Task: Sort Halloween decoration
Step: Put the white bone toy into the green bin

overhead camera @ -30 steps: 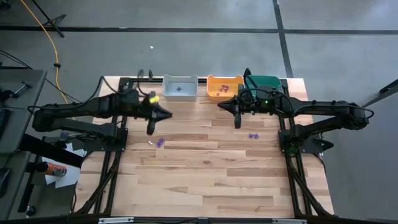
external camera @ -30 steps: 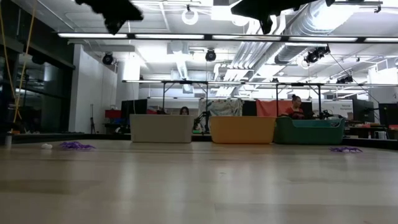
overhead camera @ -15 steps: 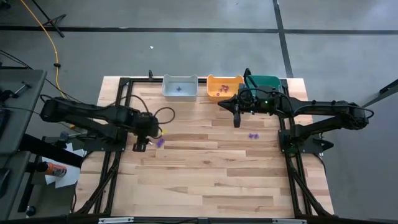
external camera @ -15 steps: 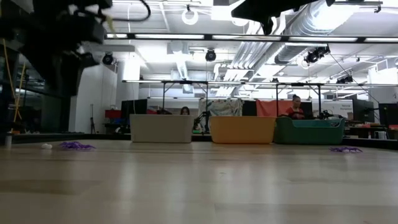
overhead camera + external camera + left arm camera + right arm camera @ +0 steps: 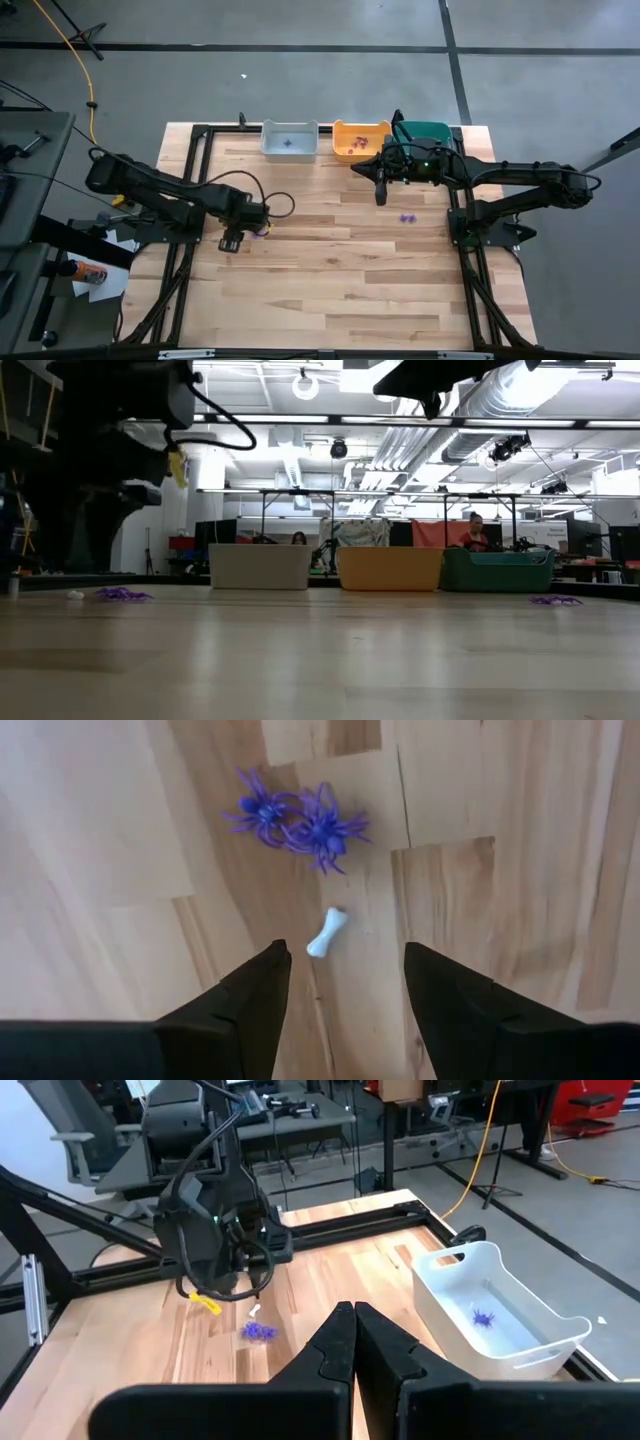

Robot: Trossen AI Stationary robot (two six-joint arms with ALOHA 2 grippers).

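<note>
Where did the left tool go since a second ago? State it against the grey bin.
Yes, it moved: the left tool pulled away from the grey bin, toward the purple spiders.

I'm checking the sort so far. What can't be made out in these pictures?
- Orange bin, high view: reddish trinkets too small to identify.
- Teal bin, high view: the right arm covers its inside.
- All three bins, low view: walls hide the contents.
- Purple trinkets by the right arm, high view: too small to count.

I see the wooden desk carrying three bins at its far edge: grey, orange, teal. Purple spiders, a white bone lie on it.
</note>
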